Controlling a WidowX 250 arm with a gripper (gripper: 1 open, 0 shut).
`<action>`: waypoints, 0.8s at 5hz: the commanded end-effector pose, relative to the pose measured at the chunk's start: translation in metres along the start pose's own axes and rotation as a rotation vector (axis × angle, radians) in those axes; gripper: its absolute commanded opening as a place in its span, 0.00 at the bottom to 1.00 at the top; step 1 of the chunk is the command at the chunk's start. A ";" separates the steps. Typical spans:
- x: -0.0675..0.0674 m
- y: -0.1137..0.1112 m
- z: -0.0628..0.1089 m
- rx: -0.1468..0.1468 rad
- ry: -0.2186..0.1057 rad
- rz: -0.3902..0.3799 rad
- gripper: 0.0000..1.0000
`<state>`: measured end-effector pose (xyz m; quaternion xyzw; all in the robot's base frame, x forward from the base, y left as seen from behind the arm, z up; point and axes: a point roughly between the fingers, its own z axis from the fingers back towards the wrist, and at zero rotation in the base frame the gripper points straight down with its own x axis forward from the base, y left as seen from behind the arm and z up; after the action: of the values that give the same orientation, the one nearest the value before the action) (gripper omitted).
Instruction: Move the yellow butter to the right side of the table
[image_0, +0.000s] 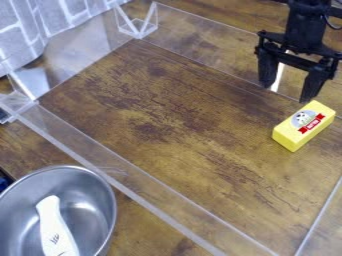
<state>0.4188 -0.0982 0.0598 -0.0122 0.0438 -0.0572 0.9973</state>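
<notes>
The yellow butter (305, 126) lies flat on the dark wood-grain table (187, 120), close to its right edge, red-and-white label facing up. My black gripper (294, 86) hangs above the table just behind and slightly left of the butter, apart from it. Its two fingers (269, 75) point down and stand wide open with nothing between them.
Clear plastic walls (107, 165) edge the table on the left, front and back. A round metal bowl (54, 218) holding a white utensil (52, 225) sits outside the wall at the lower left. A white lattice panel (40, 30) fills the upper left.
</notes>
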 end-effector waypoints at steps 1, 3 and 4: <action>0.009 -0.012 0.021 -0.005 -0.080 -0.024 1.00; 0.007 0.006 0.041 -0.010 -0.114 -0.030 1.00; 0.004 0.014 0.052 -0.014 -0.132 -0.028 1.00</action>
<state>0.4256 -0.0895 0.0654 -0.0179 0.0305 -0.0769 0.9964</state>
